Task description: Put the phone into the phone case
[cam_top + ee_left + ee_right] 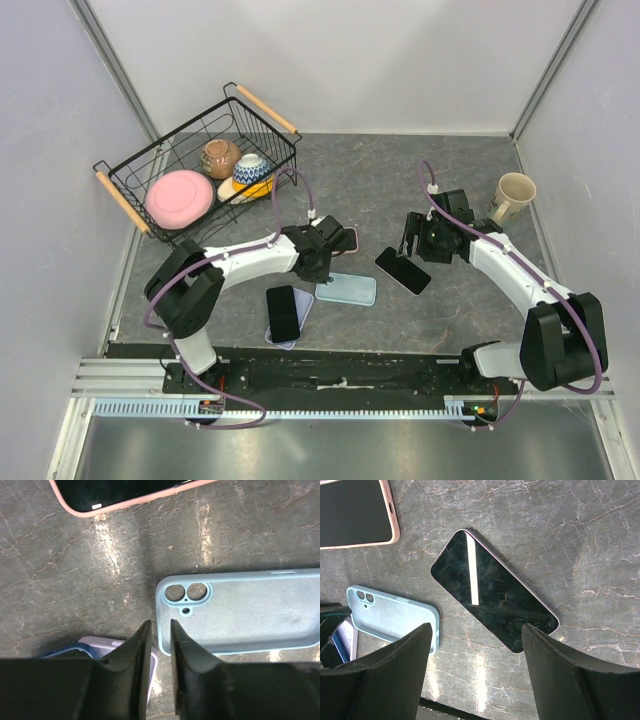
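Note:
An empty light blue phone case [346, 289] lies open side up at the table's middle; it also shows in the left wrist view [250, 615] and the right wrist view [395, 617]. A bare black phone [403, 270] lies screen up just right of it [492, 590]. My left gripper [322, 262] hovers over the case's camera-hole end, its jaws [160, 624] nearly together with nothing between them. My right gripper [408, 243] is open and empty [476, 630] above the bare phone's near end.
A phone in a pink case [349, 238] [120, 492] lies behind the left gripper. Another phone [283, 312] rests on a lavender case [100, 642] near the front. A wire basket [130, 190] with bowls stands back left; a cup [512, 197] stands back right.

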{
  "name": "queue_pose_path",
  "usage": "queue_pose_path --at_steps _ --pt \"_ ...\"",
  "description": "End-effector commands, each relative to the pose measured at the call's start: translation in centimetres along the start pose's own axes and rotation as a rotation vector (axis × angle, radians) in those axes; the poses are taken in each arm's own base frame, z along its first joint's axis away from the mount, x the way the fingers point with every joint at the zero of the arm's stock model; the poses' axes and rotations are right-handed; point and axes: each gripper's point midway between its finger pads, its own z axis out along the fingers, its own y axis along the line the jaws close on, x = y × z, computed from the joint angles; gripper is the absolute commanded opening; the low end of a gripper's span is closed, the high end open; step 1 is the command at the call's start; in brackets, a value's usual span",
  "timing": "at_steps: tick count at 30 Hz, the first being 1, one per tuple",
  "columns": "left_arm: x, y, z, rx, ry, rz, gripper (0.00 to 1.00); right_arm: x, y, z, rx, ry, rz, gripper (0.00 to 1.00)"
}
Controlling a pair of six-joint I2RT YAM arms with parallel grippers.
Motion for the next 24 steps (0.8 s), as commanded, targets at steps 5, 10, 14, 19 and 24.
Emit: queue_pose_path --at_steps 5,10,14,19,24 --pt "-2.2 -0.7 -3.7 0.073 -0.099 0.0 0.67 -1.5 0.5 -0.6 -0.013 -0.037 -0.014 0.8" --pt "-3.6 -1.4 -6.0 0.144 -0.16 0.019 0.74 -1.5 0.4 -0.8 -0.007 -0.043 -0.008 0.8" --pt "-5.7 -3.0 -8.2 0.327 -0.223 0.018 0.77 -1.4 0.4 -1.0 -0.005 -0.047 -0.007 0.8" --pt "-7.1 -4.8 -12.0 0.678 -0.268 -0.002 0.78 -1.1 -0.1 -1.0 0.005 -0.041 0.01 0.8" --pt "-7.5 -3.6 -13.1 0.879 -0.243 -0.088 0.78 -0.9 -0.4 -1.2 0.009 -0.042 0.015 0.8"
